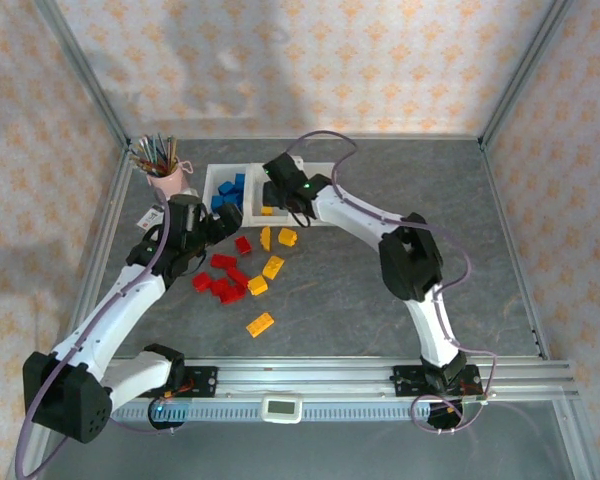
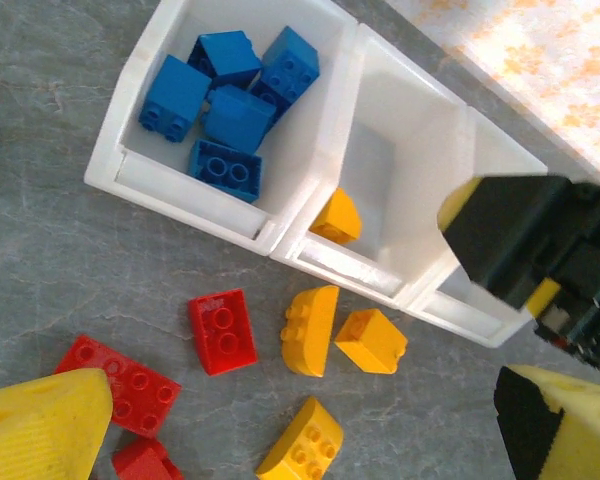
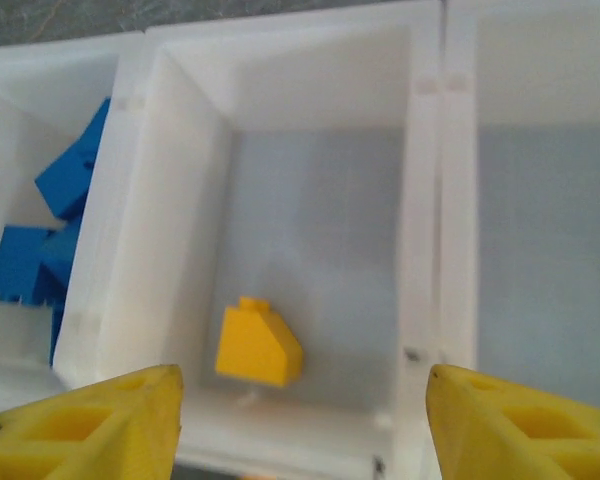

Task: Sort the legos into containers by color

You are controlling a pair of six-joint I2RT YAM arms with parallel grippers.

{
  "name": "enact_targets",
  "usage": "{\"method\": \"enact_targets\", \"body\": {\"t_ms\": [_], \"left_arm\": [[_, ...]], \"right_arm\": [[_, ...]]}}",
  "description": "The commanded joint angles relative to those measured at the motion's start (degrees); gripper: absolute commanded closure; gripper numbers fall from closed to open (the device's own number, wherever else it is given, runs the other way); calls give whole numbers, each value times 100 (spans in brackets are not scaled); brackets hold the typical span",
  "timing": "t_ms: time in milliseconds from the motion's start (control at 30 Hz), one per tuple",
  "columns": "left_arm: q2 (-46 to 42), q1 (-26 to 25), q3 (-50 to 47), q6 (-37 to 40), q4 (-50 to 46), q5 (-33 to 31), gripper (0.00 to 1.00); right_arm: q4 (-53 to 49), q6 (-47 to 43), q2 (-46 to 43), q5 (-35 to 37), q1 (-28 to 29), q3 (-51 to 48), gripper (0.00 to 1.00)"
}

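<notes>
Grey stone-patterned tabletop (image 1: 350, 300), floral walls (image 1: 310, 60) around it. At far centre stand the containers (image 1: 230, 168): blue legos (image 2: 230, 115) in the left bin, one yellow brick (image 3: 258, 345) in the middle bin. Nearer, red and yellow legos (image 1: 223, 262) lie loose. The right arm (image 1: 410, 262) bends left over the middle bin, jaws apart, holding nothing. The left arm (image 1: 130, 295) reaches over the loose pile, jaws wide open. The top view adds a pink cup of pencils (image 1: 163, 175) left of the containers.
</notes>
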Motion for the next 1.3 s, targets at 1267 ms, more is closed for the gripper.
{"method": "enact_targets", "body": {"t_ms": [1267], "left_arm": [[-593,-679,-946,-451,328,-164,1]], "right_arm": [[628,484,168,2,375,-1406,39]]}}
